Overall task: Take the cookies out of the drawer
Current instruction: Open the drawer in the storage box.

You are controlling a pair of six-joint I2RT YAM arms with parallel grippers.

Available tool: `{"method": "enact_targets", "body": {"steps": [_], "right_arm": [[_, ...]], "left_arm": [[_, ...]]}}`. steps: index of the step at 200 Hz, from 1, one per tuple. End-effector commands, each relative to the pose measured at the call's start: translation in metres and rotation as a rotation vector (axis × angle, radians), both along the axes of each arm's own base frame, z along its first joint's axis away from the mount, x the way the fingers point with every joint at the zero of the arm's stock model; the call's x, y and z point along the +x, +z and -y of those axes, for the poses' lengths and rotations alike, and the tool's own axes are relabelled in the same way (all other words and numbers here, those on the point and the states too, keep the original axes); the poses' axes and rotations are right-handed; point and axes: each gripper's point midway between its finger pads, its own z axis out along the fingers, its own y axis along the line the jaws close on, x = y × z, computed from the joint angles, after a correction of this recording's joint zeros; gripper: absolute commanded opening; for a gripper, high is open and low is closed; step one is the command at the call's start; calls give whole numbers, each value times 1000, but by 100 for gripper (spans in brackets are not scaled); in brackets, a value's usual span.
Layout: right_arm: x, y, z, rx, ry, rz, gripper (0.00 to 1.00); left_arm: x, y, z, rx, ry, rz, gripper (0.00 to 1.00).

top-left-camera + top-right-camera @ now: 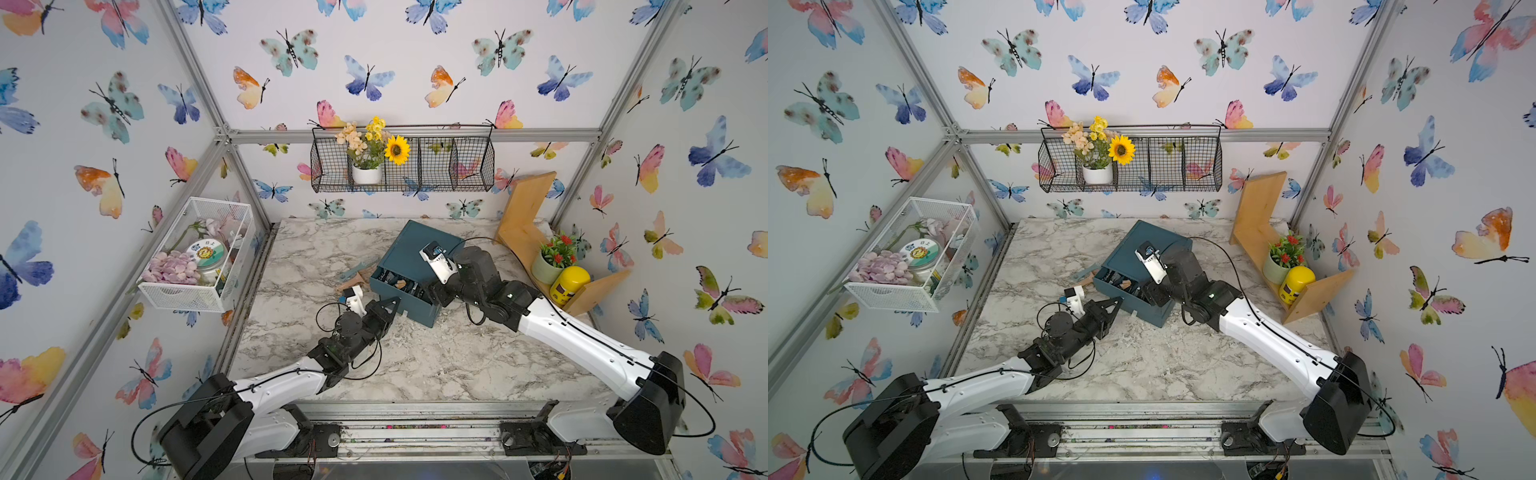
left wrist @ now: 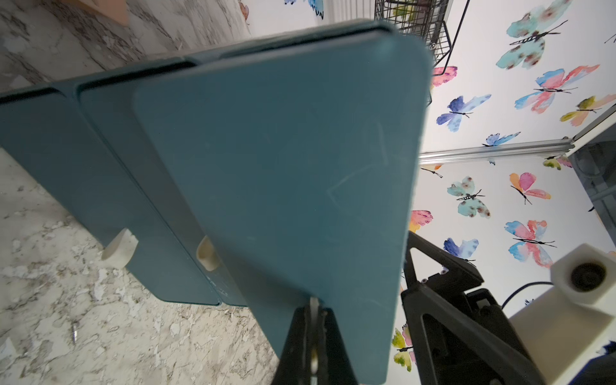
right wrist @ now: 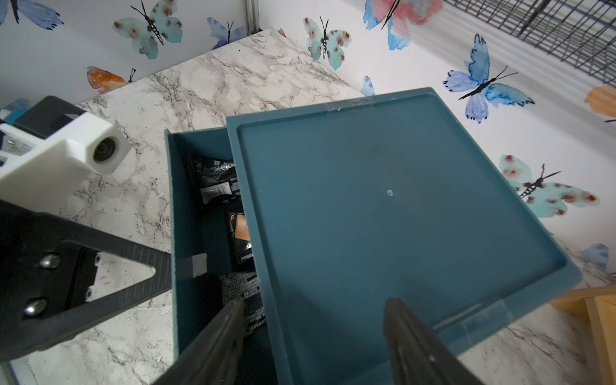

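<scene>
My left pincer (image 2: 313,313) is clamping the drawer (image 2: 283,166) by its handle (image 2: 313,301). The drawer is standing open from the cabinet (image 3: 383,200) toward the table's (image 1: 415,365) front edge. My right pincer (image 3: 315,301) is hanging spread wide, one finger (image 3: 230,320) over the black cookies (image 3: 216,180) inside. Their white print is showing too small to read. Bare table is lying open along the front edge.

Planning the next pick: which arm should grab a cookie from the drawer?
Right: the right gripper is open over the cookies in the drawer; the left gripper is shut on the drawer handle.

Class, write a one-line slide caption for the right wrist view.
Jaws open, the right gripper hovers above the open teal drawer holding black cookie packets.
</scene>
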Motion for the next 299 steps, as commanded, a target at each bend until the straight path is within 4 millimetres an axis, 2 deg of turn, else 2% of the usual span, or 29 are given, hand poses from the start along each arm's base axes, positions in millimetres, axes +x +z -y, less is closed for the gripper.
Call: {"method": "enact_targets", "body": {"steps": [1, 46, 51, 59, 87, 119, 143, 157, 189, 214, 247, 271, 299], "right_arm": [[1, 33, 1, 65, -17, 54, 73], [-3, 44, -5, 91, 15, 44, 84], [-4, 43, -5, 84, 24, 45, 88], [-4, 44, -4, 70, 30, 59, 98], [4, 52, 11, 20, -21, 165, 99], [1, 55, 6, 57, 0, 149, 99], [6, 53, 0, 56, -22, 85, 87], [3, 59, -9, 83, -4, 14, 78], [-25, 69, -43, 195, 138, -171, 64], [-50, 48, -67, 183, 218, -300, 58], [-61, 12, -77, 70, 164, -405, 56], [-58, -12, -75, 4, 78, -482, 56], [-41, -35, -59, -80, -67, -473, 56]], "left_arm": [[-10, -12, -7, 54, -20, -26, 0], [-29, -22, -21, 77, -33, -48, 0], [-31, -23, -22, 81, -34, -48, 0], [-33, -23, -24, 87, -37, -48, 0], [-41, -23, -28, 102, -55, -38, 0], [-50, -26, -31, 103, -80, -38, 0], [-58, -33, -36, 104, -91, -49, 0], [-62, -35, -39, 105, -90, -52, 0], [-66, -34, -43, 110, -94, -43, 0], [-69, -32, -42, 118, -110, -38, 0], [-73, -33, -45, 135, -119, -38, 0], [-75, -34, -46, 139, -122, -39, 0], [-77, -34, -48, 144, -124, -36, 0]]}}
